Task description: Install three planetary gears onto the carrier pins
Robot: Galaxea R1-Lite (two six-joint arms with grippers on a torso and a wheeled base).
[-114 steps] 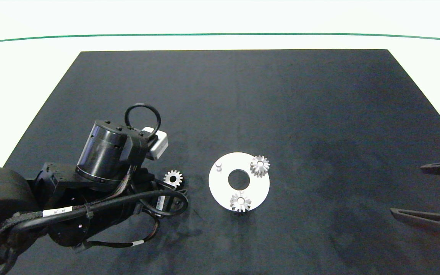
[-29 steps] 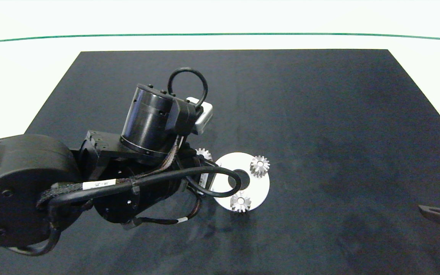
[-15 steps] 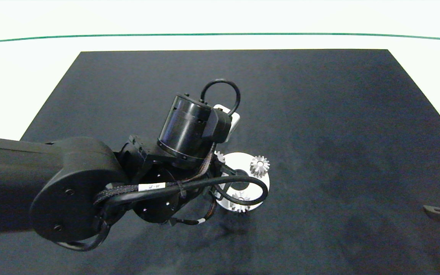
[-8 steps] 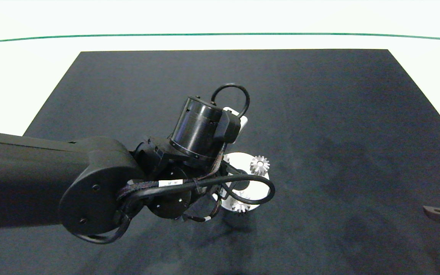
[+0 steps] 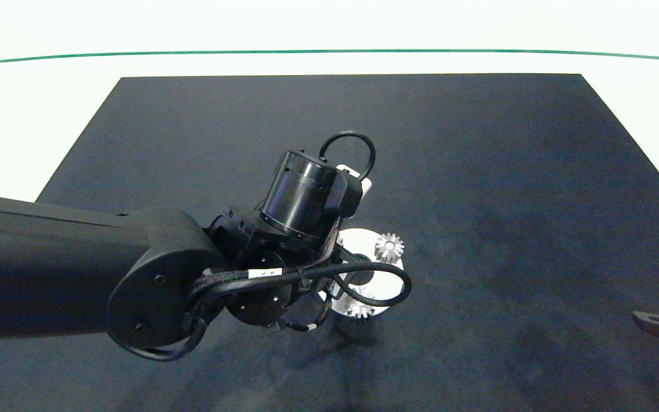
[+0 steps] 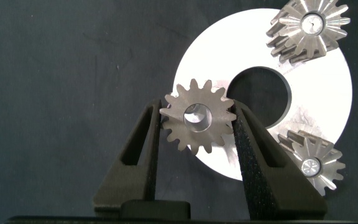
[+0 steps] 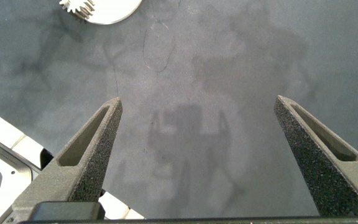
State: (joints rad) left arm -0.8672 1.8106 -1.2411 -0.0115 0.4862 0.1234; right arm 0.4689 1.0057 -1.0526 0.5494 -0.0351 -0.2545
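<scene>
Dark matting (image 5: 478,171) is covering the desk, with pale surface (image 5: 32,114) showing around its edges, and all the action is happening over the white disc (image 6: 328,118). The left gripper (image 6: 196,127) is pinching the third gear (image 6: 197,123) flat between its two fingers (image 6: 143,146), teeth caught on both sides, bore facing straight up at the wrist camera. That flat, level hold makes sense: the bore has to drop squarely over a pin, so the gear is being carried parallel to the disc. It is hanging over the disc's rim, just beside the central hole (image 6: 260,93). Something pale is glinting inside the bore, very likely the last free pin, which would mean the line-up is close, though that is a judgement.

Beyond the fingertips the two other gears are sitting on the disc, one (image 6: 308,28) on the far side of the hole and one (image 6: 312,163) just off the outer side of one finger, each with a pin tip showing at its centre. Two down, one going on.

From the head camera the left arm's wrist and cables are covering the held gear and half the disc (image 5: 389,283), so height above the pin cannot be read. The right gripper (image 7: 197,109) is hovering wide open over bare mat, well apart, with nothing between its fingers.
</scene>
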